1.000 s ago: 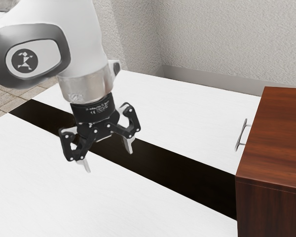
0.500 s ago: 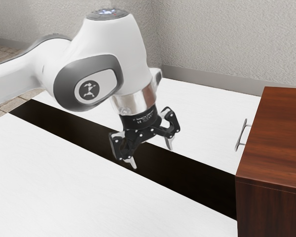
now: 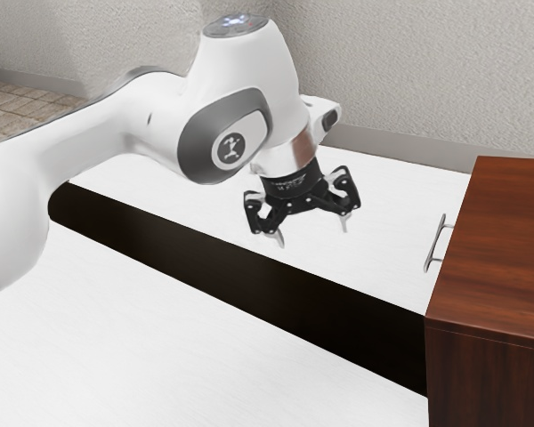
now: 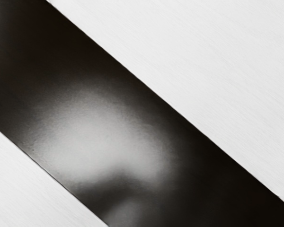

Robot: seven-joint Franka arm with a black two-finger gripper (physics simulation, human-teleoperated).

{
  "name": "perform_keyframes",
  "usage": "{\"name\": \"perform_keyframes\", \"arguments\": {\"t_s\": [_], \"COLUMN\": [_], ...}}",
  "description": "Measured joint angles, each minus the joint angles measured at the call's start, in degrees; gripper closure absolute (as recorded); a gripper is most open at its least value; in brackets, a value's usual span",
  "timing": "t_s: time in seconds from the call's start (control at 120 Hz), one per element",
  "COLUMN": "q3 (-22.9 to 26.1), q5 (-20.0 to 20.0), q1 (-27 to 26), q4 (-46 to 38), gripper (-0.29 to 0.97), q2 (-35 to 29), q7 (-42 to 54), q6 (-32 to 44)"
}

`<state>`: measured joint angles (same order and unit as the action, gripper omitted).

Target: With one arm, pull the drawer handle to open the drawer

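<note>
Hovering spread-fingered, the end effector [image 3: 311, 231], label unreadable, sits well apart from the drawer handle [image 3: 438, 242].

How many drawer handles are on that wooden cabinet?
1. The silver handle juts from the side of the cabinet facing the exterior view's left; that side is barely visible, so more may be hidden.

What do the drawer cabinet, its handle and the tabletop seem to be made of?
Drawer cabinet: reddish-brown wood, streaky grain, probably varnished. Handle: slim silver-grey bar, likely metal. Tabletop: white, faintly grained, perhaps laminate; its black strip looks glossy, showing a soft reflection.
</note>
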<state>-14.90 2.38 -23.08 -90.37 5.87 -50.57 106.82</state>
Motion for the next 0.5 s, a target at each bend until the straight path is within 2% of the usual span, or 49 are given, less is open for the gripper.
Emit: {"name": "perform_keyframes", "arguments": {"t_s": [0.108,0.3,0.5], "q3": [1.0,3.5,4.0], "q5": [-2.3,-4.2,-7.0], "q1": [0.9,1.7,2.7], "q4": [5.3,8.2,8.8], "gripper": [0.0,0.0,0.0], "q2": [5.1,8.2,8.9], "q7": [4.5,10.7,15.3], "q6": [1.0,3.3,5.8]}}
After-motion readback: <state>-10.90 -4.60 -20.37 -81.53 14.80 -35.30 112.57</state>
